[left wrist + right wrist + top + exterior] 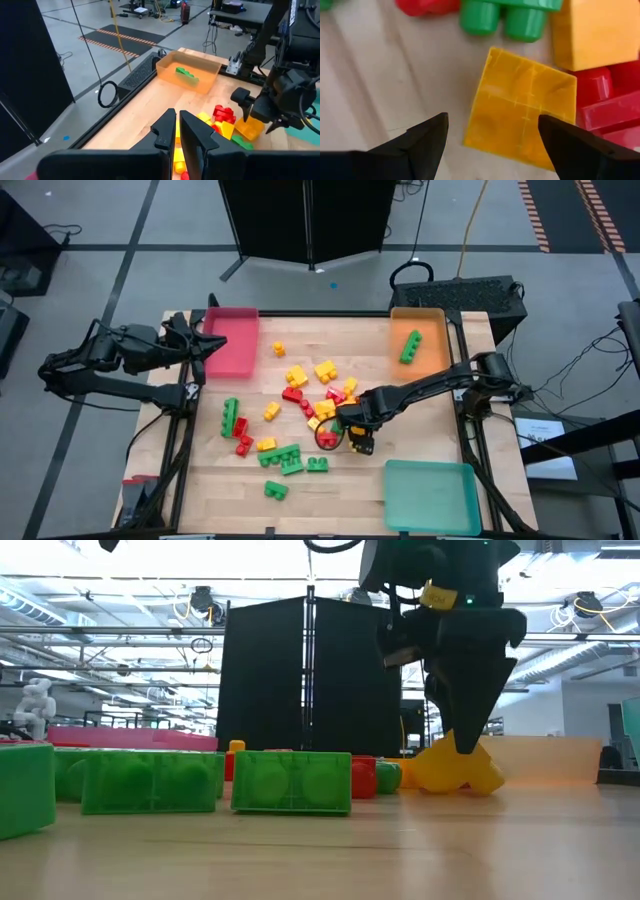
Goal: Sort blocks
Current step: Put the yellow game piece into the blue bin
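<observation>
1. The yellow brick lies hollow side up on the desk, amid the scattered blocks; it looks light, rigid and smooth, best pinched across its flat walls.
2. The right gripper hangs spread apart over it; the left gripper is pressed together near the red tray.
3. No legible writing shows.

a robotics lab or workshop: bare concrete floor with striped hazard tape, loose cables, black partition panels, exposed ceiling pipes and strip lights.
</observation>
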`<state>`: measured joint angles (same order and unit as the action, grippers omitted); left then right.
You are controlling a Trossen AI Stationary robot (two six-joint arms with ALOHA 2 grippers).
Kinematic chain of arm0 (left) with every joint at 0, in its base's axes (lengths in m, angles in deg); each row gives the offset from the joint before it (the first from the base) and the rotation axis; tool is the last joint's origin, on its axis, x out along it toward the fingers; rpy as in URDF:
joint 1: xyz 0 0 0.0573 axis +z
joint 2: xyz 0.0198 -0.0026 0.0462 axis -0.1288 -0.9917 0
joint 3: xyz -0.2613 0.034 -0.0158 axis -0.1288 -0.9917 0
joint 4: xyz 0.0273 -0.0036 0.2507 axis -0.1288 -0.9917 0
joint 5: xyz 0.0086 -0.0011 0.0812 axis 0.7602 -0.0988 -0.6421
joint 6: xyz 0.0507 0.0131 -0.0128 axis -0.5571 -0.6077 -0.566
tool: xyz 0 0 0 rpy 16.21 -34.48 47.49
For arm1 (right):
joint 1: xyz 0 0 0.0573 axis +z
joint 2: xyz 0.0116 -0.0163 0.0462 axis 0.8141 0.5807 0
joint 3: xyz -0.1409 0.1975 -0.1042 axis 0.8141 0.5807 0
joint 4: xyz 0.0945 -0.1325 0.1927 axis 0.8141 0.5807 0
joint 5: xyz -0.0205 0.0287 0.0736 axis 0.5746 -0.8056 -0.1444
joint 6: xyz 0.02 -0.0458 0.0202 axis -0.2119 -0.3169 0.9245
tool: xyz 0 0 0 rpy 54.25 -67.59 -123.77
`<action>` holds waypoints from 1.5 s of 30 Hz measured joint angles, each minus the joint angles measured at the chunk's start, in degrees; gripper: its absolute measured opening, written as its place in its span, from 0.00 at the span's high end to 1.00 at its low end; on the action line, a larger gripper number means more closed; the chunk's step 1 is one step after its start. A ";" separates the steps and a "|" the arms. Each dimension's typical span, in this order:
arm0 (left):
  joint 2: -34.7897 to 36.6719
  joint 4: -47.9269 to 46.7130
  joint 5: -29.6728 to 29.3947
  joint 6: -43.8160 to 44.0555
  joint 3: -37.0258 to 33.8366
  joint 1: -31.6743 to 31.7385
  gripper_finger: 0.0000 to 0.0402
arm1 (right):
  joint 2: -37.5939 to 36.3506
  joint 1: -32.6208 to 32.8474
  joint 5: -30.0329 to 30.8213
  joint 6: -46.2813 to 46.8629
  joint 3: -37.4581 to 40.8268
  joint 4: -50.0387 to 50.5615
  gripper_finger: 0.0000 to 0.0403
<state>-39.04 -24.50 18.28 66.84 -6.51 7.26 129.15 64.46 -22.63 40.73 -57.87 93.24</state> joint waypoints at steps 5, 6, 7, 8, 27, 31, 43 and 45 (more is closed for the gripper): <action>0.00 -0.30 0.03 -0.06 0.00 0.02 0.92 | 2.55 -0.05 1.95 3.53 0.11 1.85 0.31; 0.00 -0.30 0.03 -0.06 0.00 0.02 0.92 | 2.80 -0.05 1.93 3.94 0.09 2.36 0.34; 0.00 -0.30 0.03 -0.06 0.00 0.02 0.92 | 3.25 -0.05 2.22 4.38 0.06 2.60 0.38; 0.00 -0.34 0.03 -0.06 0.00 0.02 0.92 | 3.59 -0.05 2.28 5.04 0.08 2.73 0.42; 0.00 -0.32 -0.06 -0.11 0.00 0.00 0.92 | -5.60 0.41 1.23 12.33 0.48 3.92 0.98; 0.01 -0.32 -0.08 -0.13 0.00 0.01 0.92 | -11.27 1.61 0.48 14.85 0.39 7.15 0.99; 0.02 -0.30 -0.12 -0.15 0.00 0.02 0.92 | -27.80 20.87 0.38 41.53 0.34 14.93 1.00; 0.00 -0.30 -0.12 -0.15 0.00 0.00 0.92 | -27.67 25.29 0.52 46.38 0.34 14.78 1.00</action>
<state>-39.04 -24.79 18.16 66.69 -6.51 7.26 101.48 89.76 -22.11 87.11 -57.53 108.02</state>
